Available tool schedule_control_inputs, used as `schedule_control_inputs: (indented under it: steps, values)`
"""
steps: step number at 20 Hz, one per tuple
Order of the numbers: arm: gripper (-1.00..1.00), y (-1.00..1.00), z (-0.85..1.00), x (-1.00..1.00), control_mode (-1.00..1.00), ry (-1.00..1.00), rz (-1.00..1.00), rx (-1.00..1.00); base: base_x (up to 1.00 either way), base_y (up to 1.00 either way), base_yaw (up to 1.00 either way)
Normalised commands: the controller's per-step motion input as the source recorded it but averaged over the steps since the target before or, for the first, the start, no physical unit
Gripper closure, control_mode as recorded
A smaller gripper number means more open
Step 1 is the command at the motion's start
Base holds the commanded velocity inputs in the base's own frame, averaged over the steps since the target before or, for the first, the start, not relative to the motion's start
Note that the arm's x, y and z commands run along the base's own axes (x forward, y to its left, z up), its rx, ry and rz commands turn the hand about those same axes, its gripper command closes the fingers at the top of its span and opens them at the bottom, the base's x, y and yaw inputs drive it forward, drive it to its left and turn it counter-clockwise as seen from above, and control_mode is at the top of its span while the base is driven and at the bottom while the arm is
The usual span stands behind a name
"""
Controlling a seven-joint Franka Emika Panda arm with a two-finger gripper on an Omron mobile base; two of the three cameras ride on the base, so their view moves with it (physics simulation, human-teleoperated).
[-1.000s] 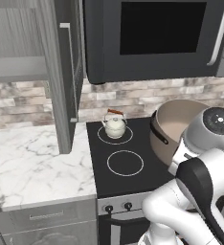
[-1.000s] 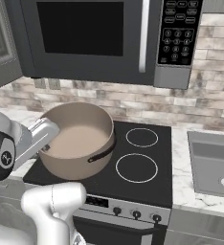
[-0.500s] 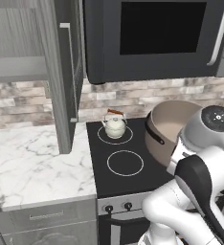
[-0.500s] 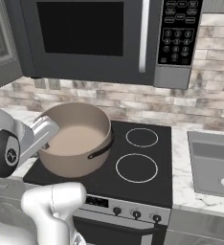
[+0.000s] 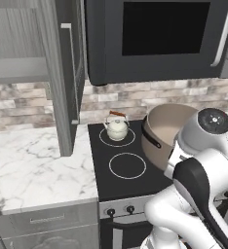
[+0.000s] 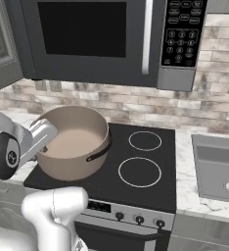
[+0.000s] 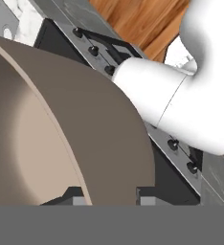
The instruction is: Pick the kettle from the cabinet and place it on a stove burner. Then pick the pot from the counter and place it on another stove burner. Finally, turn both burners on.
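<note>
Four burners: white rings on the black cooktop (image 6: 169, 188). The back-left one is taken. The front-left ring (image 5: 127, 165) is bare, and so are the two right-hand rings (image 6: 145, 140) in the right base view.
Pot: the big taupe pot (image 6: 72, 147) is over the middle-left of the glass. It's tipped a bit, so I'd guess it's lifted rather than set down, but I can't tell for sure. It isn't centred on any ring I can make out.
Kettle: the little cream kettle (image 5: 117, 129) is upright on the back-left ring, just left of the pot. That part looks done.
Tool: the tool (image 7: 111, 196) is pinching the pot's wall at the rim, one tip inside and one outside. In the right base view the grip is on the near-left rim.
What the next move hangs on: the pot's bulk lies right and away from the tool, so its centre is offset from the grip. The closest bare rings are the front-left one on the pot's left and the right pair on its right. It's the pot's middle that has to land on a ring, not the tool.
Watch out for: the kettle, since it's so close on the left.
</note>
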Motion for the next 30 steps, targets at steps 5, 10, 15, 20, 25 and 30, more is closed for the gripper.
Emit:
schedule_control_inputs:
  steps: [5,10,15,20,25,30]
  values:
    - [1.00,0.03,0.00,-0.06,-1.00,-0.02,0.00,0.00,0.00,0.00,0.00]
    - [1.00,0.00,0.00,-0.39,-1.00,-0.08,0.00,0.00,0.00,0.00,0.00]
    - [1.00,0.00,0.00,-0.23,1.00,-0.03,0.00,0.00,-0.11,-0.05,0.00]
    - [1.00,0.00,0.00,0.00,1.00,0.00,0.00,0.00,-0.15,-0.20,0.00]
    - [1.00,0.00,0.00,0.00,1.00,0.00,0.00,0.00,-0.07,-0.17,0.00]
    - [1.00,0.00,0.00,0.00,1.00,0.00,0.00,0.00,0.00,-0.16,0.01]
